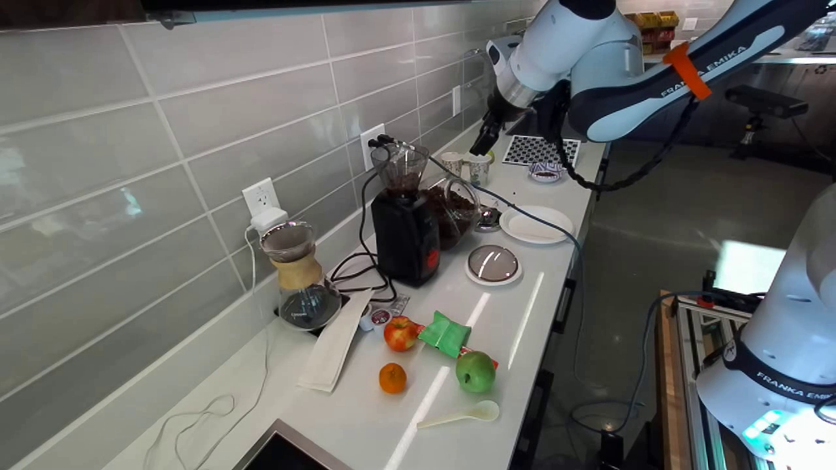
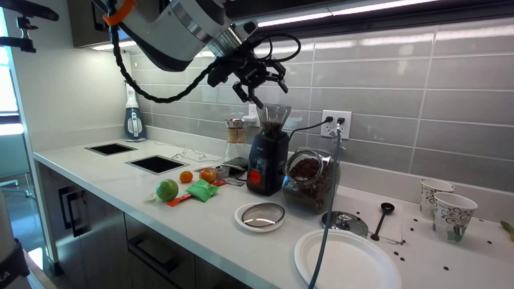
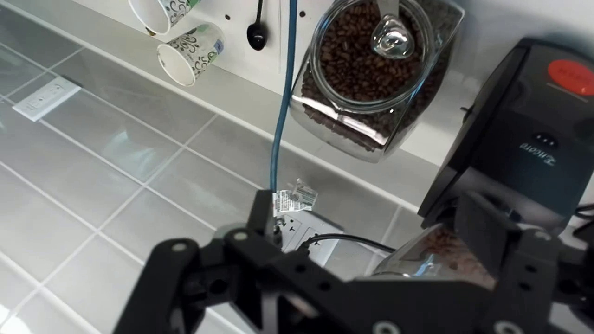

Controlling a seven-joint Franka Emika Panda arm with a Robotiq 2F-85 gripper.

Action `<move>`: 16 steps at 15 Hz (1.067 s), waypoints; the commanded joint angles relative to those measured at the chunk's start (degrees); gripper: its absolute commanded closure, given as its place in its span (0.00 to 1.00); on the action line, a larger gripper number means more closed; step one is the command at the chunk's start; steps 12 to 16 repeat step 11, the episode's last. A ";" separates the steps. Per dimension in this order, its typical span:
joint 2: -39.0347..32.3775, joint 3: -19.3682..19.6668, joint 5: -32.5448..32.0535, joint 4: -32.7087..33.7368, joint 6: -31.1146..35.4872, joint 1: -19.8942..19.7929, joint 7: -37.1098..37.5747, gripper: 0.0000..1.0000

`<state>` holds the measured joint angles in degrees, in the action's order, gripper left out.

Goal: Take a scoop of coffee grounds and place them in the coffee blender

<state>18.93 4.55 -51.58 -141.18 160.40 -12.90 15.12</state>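
Note:
The scoop [image 2: 377, 228] is thin and black with a small round head. It lies on the counter beyond the jar, and its head shows in the wrist view [image 3: 256, 36]. The coffee blender [image 2: 268, 160] is the black upright grinder with a red badge and a clear hopper of beans; it shows in an exterior view [image 1: 403, 241] and the wrist view [image 3: 524, 134]. My gripper [image 2: 272, 97] is in the air near the hopper's top. In the wrist view its fingers [image 3: 371, 208] are wide apart with nothing held between them.
A glass jar [image 2: 305, 198] of beans stands beside the blender, with a metal lid [image 2: 349, 225] near it. A blue cable [image 2: 330, 204] hangs across the front. Paper cups [image 2: 453, 218], a white plate [image 2: 303, 261], a strainer [image 2: 263, 214] and fruit [image 2: 167, 190] are on the counter.

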 commanded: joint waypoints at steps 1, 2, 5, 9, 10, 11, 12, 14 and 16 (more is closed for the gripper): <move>3.82 0.64 1.09 -3.19 1.97 -1.60 6.64 0.00; 4.40 1.02 2.26 -3.57 1.60 -1.54 7.76 0.00; 5.87 2.14 4.88 -4.68 0.72 -1.17 10.33 0.00; 5.05 2.43 6.31 -3.70 0.23 -1.24 10.24 0.00; 5.20 2.54 6.42 -3.78 0.23 -1.27 10.32 0.00; 5.19 2.53 6.42 -3.72 0.23 -1.27 10.32 0.00; 5.19 2.53 6.42 -3.72 0.23 -1.27 10.32 0.00; 5.19 2.53 6.42 -3.72 0.23 -1.27 10.32 0.00; 5.19 2.53 6.42 -3.72 0.23 -1.27 10.32 0.00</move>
